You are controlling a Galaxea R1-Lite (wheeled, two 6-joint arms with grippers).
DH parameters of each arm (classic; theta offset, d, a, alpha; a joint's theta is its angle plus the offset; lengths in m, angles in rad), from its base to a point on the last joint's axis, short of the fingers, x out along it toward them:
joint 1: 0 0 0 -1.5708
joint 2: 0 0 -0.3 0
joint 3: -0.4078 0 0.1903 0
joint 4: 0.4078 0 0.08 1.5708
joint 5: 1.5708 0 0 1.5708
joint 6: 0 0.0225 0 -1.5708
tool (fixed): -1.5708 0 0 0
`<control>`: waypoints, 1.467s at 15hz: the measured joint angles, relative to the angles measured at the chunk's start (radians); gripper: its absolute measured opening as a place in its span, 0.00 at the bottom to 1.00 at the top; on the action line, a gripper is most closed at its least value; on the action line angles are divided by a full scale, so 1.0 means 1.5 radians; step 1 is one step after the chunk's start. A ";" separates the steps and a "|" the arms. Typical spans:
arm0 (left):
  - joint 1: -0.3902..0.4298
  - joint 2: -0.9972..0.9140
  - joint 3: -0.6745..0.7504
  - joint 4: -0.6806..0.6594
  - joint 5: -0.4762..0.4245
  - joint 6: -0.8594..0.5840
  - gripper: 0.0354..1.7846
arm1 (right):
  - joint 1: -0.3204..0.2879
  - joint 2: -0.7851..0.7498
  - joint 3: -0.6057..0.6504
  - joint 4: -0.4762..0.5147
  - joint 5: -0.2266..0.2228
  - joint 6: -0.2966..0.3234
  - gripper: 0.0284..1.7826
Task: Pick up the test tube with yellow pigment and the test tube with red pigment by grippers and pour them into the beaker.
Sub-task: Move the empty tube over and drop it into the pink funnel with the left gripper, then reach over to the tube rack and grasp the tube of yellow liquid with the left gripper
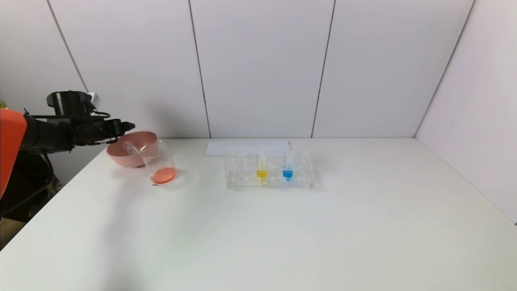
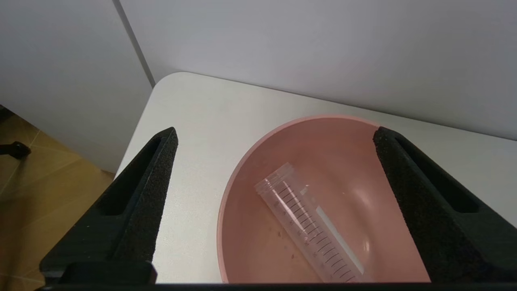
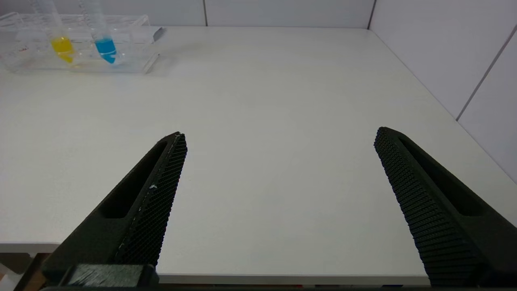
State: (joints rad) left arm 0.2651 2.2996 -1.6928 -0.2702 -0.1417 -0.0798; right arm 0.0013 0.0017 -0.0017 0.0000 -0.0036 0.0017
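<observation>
Up left, left gripper [image 2: 274,139] spread wide above pink bowl [image 2: 242,242], emptied graduated tube [image 2: 311,226] inside, markings unreadable.

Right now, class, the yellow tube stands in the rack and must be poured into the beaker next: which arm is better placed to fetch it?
Probably the right. The right gripper is open, empty and faces the yellow tube across bare table. The left gripper hangs open over the pink bowl, farther from the rack.
</observation>
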 joint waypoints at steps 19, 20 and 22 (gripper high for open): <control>-0.074 -0.412 0.320 0.002 0.000 0.051 0.99 | 0.000 0.000 0.000 0.000 0.000 0.000 0.95; -0.086 -0.441 0.339 0.002 -0.001 0.060 0.99 | 0.000 0.000 0.000 0.000 0.000 0.000 0.95; -0.108 -0.494 0.379 0.003 -0.001 0.077 0.99 | 0.000 0.000 0.000 0.000 0.000 0.000 0.95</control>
State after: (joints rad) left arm 0.1030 1.5591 -1.1238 -0.2660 -0.1438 0.0355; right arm 0.0013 0.0017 -0.0017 0.0000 -0.0038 0.0017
